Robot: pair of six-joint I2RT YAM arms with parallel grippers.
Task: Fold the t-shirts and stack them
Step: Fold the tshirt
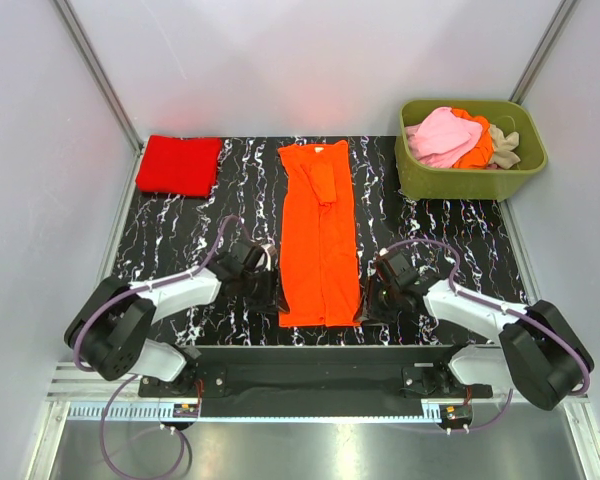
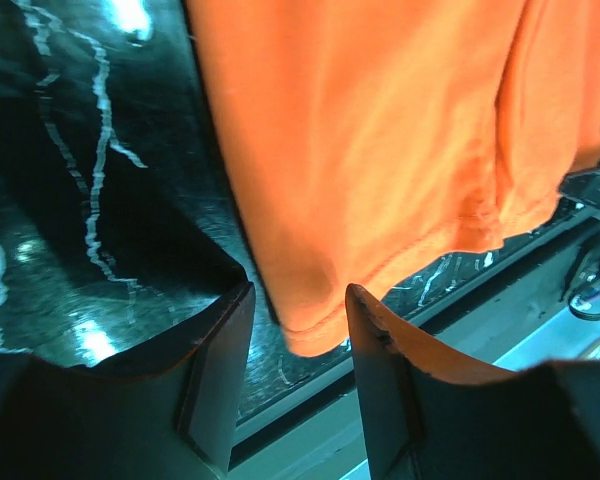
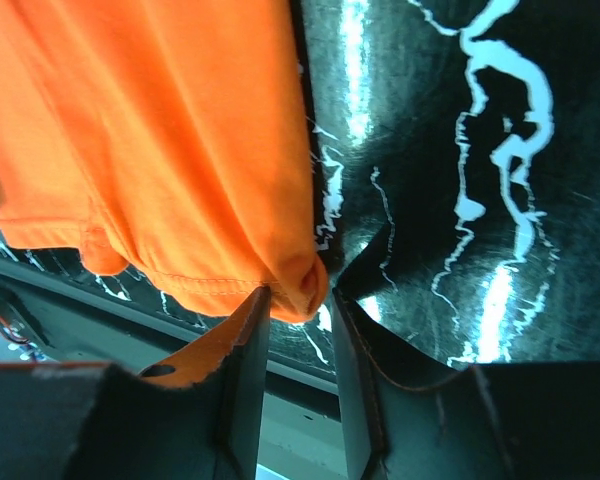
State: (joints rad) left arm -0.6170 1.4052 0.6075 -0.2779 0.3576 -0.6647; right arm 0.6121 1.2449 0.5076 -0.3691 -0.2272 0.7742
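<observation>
A: Grip status?
B: Left gripper [image 2: 298,292], right gripper [image 3: 302,295] both apart, nothing clamped. Orange shirt [image 1: 320,235] hem corners sit right at their tips
A: Push deeper before closing, pinch both layers, lift evenly

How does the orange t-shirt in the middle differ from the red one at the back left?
The orange t-shirt lies as a long narrow strip, sides folded in; the red t-shirt is folded into a compact rectangle. The orange one runs down the middle to the near edge; the red one sits at the far left corner. Both lie flat on the black marbled table.
</observation>
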